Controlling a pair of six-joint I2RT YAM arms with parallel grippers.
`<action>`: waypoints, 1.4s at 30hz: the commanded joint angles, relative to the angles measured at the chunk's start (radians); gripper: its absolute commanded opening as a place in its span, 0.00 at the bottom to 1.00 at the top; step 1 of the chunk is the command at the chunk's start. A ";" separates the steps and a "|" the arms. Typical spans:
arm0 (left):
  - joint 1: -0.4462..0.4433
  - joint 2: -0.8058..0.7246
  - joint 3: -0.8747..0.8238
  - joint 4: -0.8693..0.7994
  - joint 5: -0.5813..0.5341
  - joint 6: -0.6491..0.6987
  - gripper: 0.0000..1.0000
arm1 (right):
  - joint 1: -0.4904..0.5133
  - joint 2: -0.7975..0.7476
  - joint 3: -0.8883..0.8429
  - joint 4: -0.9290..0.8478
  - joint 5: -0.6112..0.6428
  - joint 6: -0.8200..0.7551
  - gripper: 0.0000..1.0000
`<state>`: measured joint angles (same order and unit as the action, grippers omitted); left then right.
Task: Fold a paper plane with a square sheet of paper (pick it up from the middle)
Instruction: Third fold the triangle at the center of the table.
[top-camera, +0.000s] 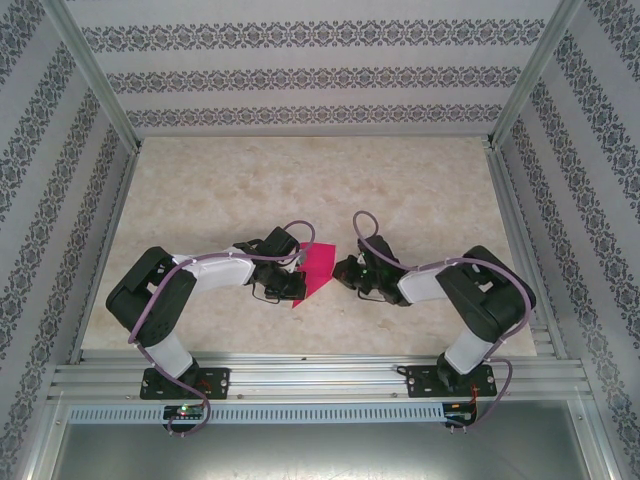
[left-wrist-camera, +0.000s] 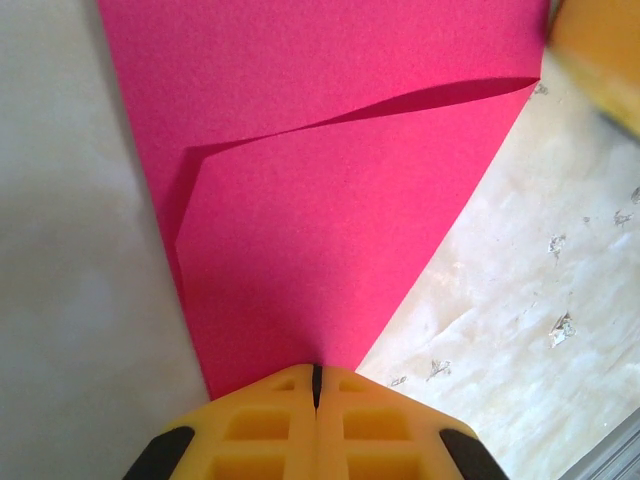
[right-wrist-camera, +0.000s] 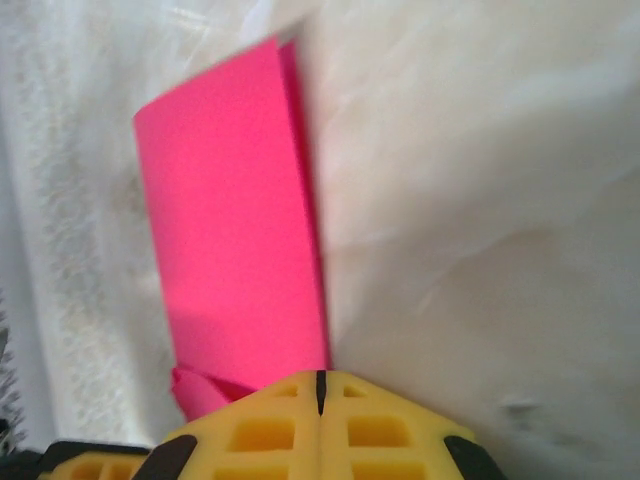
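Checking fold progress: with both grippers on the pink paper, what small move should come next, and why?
Probably press the fold flat against the table. The left gripper and right gripper are both shut on the square sheet of paper, already folded over, but its flap lifts off the layer beneath, casting a shadow.

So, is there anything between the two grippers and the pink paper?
Nothing visible stands between them. The left gripper is shut on a pointed end of the pink paper, and the right gripper looks shut on a folded part of it. In both wrist views the paper runs straight into the closed fingertips.
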<state>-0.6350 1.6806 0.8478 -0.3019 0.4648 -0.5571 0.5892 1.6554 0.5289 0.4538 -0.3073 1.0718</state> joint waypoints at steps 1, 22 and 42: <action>-0.003 0.033 -0.017 -0.096 -0.090 0.023 0.07 | -0.002 -0.056 0.034 -0.191 0.048 -0.085 0.03; -0.003 0.006 0.003 -0.107 -0.081 0.019 0.08 | 0.157 0.104 0.163 -0.116 0.020 -0.052 0.03; 0.013 0.031 0.090 -0.080 0.137 -0.026 0.12 | 0.145 0.119 0.135 -0.126 0.018 -0.047 0.02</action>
<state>-0.6327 1.6711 0.9577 -0.3908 0.5671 -0.5621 0.7422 1.7569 0.6888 0.3550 -0.3038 1.0180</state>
